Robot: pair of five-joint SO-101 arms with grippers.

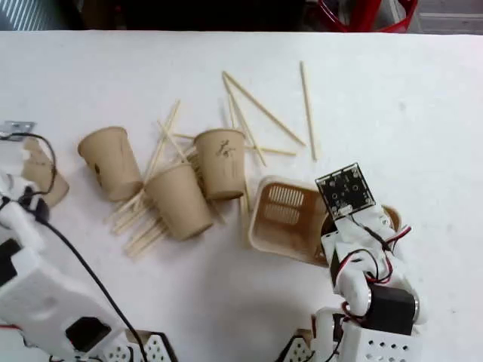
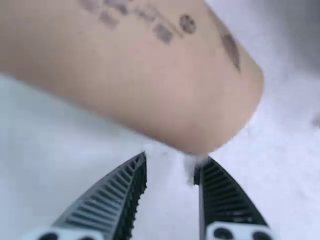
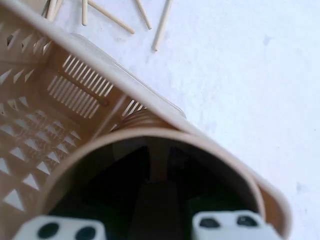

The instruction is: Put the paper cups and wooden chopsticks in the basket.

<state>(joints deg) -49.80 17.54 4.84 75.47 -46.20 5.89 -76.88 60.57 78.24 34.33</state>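
Three paper cups [image 1: 112, 162] [image 1: 181, 200] [image 1: 221, 162] lie on their sides among scattered wooden chopsticks [image 1: 260, 109]. A further paper cup [image 1: 45, 181] lies at the far left, and my left gripper [image 2: 170, 170] stands open right in front of this cup [image 2: 130, 75], fingertips [image 2: 137, 167] almost at its wall. The tan basket [image 1: 281, 197] lies right of the middle. My right gripper [image 3: 157, 165] reaches into a cup [image 3: 150, 136] that rests in the basket's [image 3: 100, 65] right end, its rim ringing the gripper. That cup peeks out beside the right wrist [image 1: 389, 219].
More chopsticks [image 1: 143, 222] pile under and between the cups. A single stick [image 1: 308, 109] lies apart at the back right. A red object [image 1: 362, 19] sits beyond the table's far edge. White tabletop is free at the right and front middle.
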